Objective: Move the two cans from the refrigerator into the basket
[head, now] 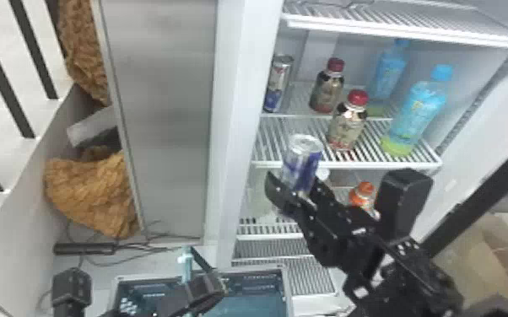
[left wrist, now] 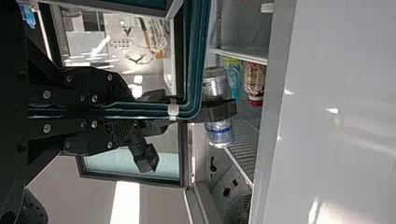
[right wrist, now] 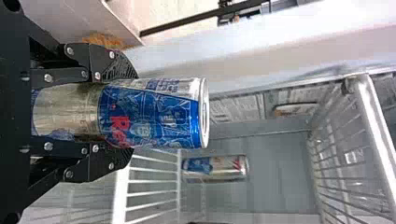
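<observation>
The white refrigerator (head: 247, 80) is the largest thing, and its wire shelf (head: 266, 141) bears bottles. The teal basket (head: 285, 280) is low in front of it, near its lower left corner. The left gripper (head: 191, 258) is clamped on the basket's teal handle (left wrist: 196, 60). The right gripper (head: 295, 187) is clenched around a blue and silver can (head: 303, 158), with one finger on each side of its lower part. This can is near the front left corner of the shelf, leaning a little, with its top end upward. One tall blue bottle (head: 417, 107) stands near the shelf's front right corner, and another (head: 388, 71) is behind it. Two smaller bottles (head: 348, 122) with red caps stand between these and the left side. The second can (head: 278, 84) is upright near the back left corner of the same shelf.
</observation>
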`<state>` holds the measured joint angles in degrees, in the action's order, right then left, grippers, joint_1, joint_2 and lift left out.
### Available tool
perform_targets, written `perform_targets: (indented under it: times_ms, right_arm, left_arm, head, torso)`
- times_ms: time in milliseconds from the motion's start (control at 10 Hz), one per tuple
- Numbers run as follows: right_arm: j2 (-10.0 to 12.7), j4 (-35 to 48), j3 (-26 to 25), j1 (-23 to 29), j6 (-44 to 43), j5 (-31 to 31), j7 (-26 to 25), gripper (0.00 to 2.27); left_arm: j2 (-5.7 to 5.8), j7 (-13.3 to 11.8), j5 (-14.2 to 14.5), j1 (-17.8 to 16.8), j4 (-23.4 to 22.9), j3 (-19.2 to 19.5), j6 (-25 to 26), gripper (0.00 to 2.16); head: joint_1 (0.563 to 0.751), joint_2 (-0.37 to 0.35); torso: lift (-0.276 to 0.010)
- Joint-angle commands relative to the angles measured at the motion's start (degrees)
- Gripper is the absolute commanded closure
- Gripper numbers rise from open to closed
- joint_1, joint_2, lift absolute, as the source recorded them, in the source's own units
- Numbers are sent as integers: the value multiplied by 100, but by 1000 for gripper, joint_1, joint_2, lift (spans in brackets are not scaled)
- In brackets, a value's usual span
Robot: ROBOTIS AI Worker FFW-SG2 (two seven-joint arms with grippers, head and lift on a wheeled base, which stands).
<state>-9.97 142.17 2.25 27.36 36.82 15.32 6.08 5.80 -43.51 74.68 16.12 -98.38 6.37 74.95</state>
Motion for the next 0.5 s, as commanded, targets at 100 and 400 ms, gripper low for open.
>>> perform_targets:
  times_ms: [100, 400]
  right_arm:
    - [-5, 527, -168, 498, 579, 193, 148, 1220]
    - [-5, 963, -282, 1075, 1183, 399, 420, 1220]
  left_arm:
    - [0, 0, -7, 5, 1, 2, 0, 1191]
    - [0, 0, -7, 5, 1, 14, 0, 1191]
  head:
    - [695, -193]
    - [695, -193]
  torso:
    - [-31]
    - [-31]
